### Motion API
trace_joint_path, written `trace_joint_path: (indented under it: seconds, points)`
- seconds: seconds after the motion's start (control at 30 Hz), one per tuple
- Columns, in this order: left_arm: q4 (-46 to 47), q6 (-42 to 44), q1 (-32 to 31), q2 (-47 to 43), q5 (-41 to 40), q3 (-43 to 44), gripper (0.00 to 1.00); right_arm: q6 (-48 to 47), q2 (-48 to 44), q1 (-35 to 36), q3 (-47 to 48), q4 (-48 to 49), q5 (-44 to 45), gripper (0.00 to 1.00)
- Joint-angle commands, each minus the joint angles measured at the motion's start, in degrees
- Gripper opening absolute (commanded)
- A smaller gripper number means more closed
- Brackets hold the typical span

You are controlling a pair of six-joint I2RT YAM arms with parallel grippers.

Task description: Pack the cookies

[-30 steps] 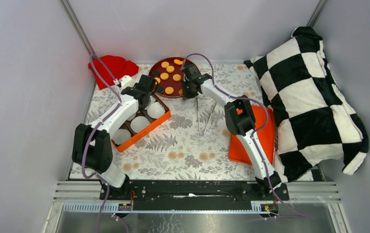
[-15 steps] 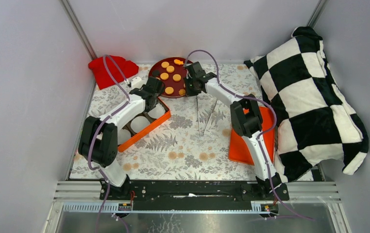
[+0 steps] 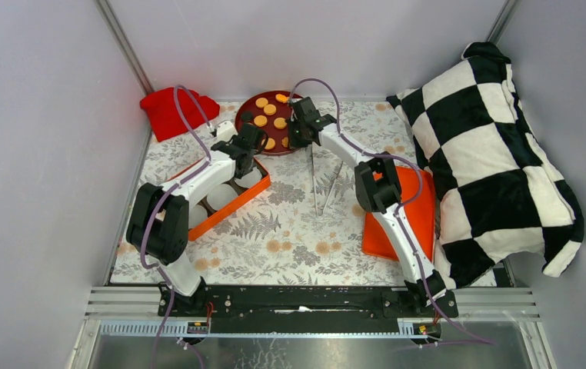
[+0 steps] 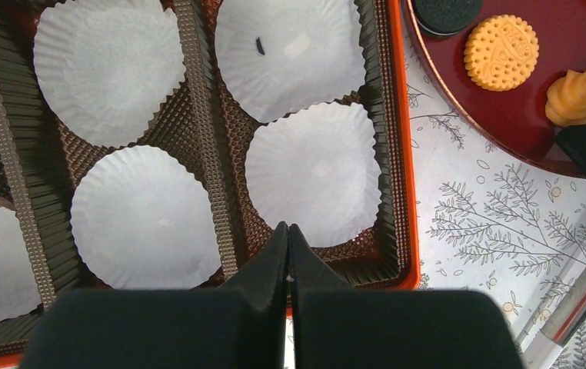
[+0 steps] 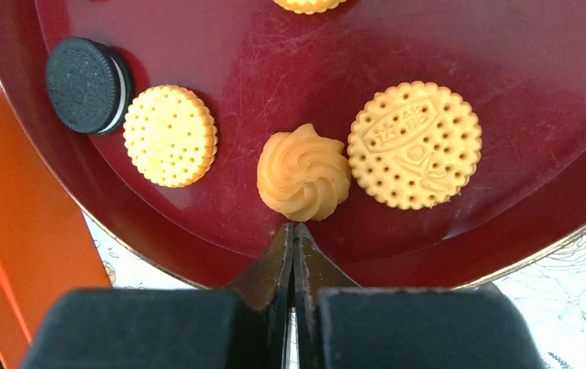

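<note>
Right, both your arms reach to the far side of the table (image 3: 290,238). Your left gripper (image 4: 288,231) is pinched fully closed with nothing between its fingers. It hangs over the orange tray (image 4: 399,154), tips above the edge of one white liner (image 4: 313,173). Every liner that wrist camera shows is bare, apart from a small dark speck on the one beyond.

Your right gripper (image 5: 294,231) is closed tight as well and carries nothing. Its tips sit over the near rim of the dark red plate (image 5: 521,46) and point at a swirl cookie (image 5: 304,173); whether they touch it, I can't tell.

The cookies (image 3: 270,109) in view are all on that plate, none in the tray. A stamped round biscuit (image 5: 415,144) sits just right of the swirl and a smaller plain biscuit (image 5: 170,135) to its left, with a black sandwich cookie (image 5: 86,74) beside that one.

From overhead, the plate sits just beyond the tray's far corner. A red cloth (image 3: 168,108) lies left of it and metal tongs (image 3: 317,184) lie mid-table. An orange lid (image 3: 427,215) rests by the right arm, and a checkered pillow (image 3: 490,154) fills the right side.
</note>
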Motion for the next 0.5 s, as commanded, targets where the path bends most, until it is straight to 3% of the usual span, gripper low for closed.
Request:
trace_joint_path:
  seconds: [0.0,0.17,0.47]
  points:
    - [2.3,1.2,-0.6,0.5,-0.3,-0.4,0.00,0.8,0.4,-1.4,-1.5,-4.1,-1.6,0.00]
    - [2.4,0.8,-1.0,1.5,0.6,-0.9,0.00,1.5,-9.8,-1.3,-17.6,1.4,-4.1,0.00]
    - [3.2,-0.9,-3.9,4.8,2.5,-3.4,0.00,0.9,-24.5,-1.4,-41.5,2.3,-7.7,0.00]
